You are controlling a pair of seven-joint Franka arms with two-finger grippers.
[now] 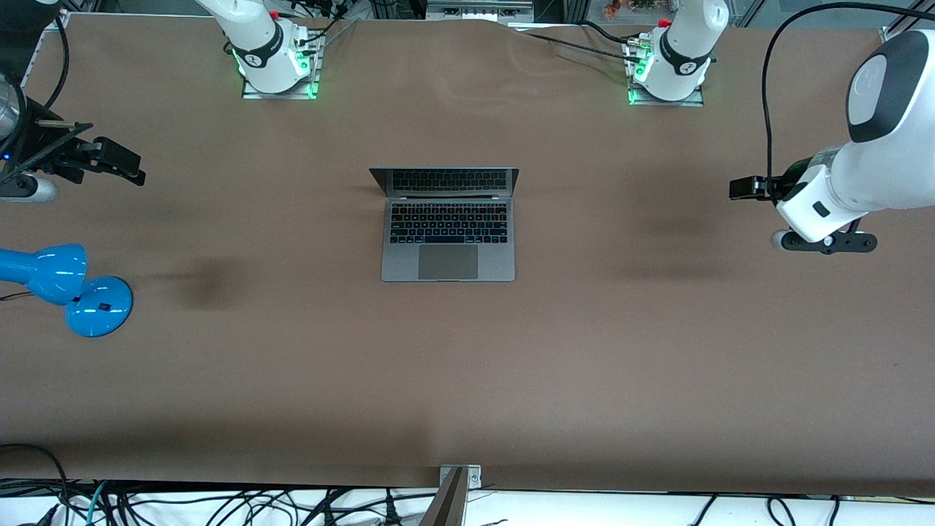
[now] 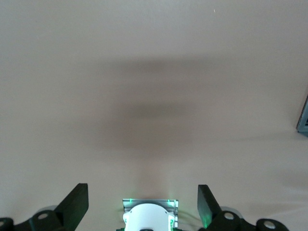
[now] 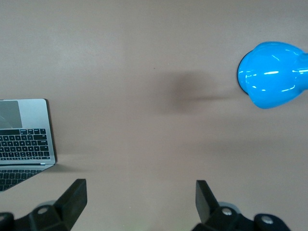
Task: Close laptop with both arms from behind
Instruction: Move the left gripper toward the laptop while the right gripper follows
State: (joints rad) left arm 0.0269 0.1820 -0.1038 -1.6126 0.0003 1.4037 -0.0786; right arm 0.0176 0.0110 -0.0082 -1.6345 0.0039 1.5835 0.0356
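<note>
The laptop (image 1: 448, 232) sits open in the middle of the brown table (image 1: 467, 380), midway between the 2 arms' ends; its base lies flat with the black keyboard and the large trackpad facing up, the trackpad edge nearer to the front camera, and the screen stands up along the edge nearer to the robots' bases, dark and showing a reflection of the keys; nothing touches it.

The left gripper (image 2: 143, 204) hangs in the air over bare table toward the left arm's end, well apart from the laptop; in the left wrist view its 2 black fingers (image 2: 74, 202) stand wide apart with only tabletop and the arm's own base between them, so the jaws are fully spread and hold nothing; a grey corner of the laptop just shows at the edge of that view.

The right gripper (image 3: 141, 202) hangs over the table toward the right arm's end, also well apart from the laptop; in the right wrist view its 2 fingers (image 3: 72, 199) are spread wide with bare table between them, and they hold nothing; that view takes in a corner of the laptop's base with part of the keyboard and trackpad.

A blue desk lamp (image 1: 66, 286) stands on the table toward the right arm's end, nearer to the front camera than the right gripper's place over the table; its round base rests on the surface and its glossy blue head shows in the right wrist view; the lamp is well apart from the laptop.
</note>
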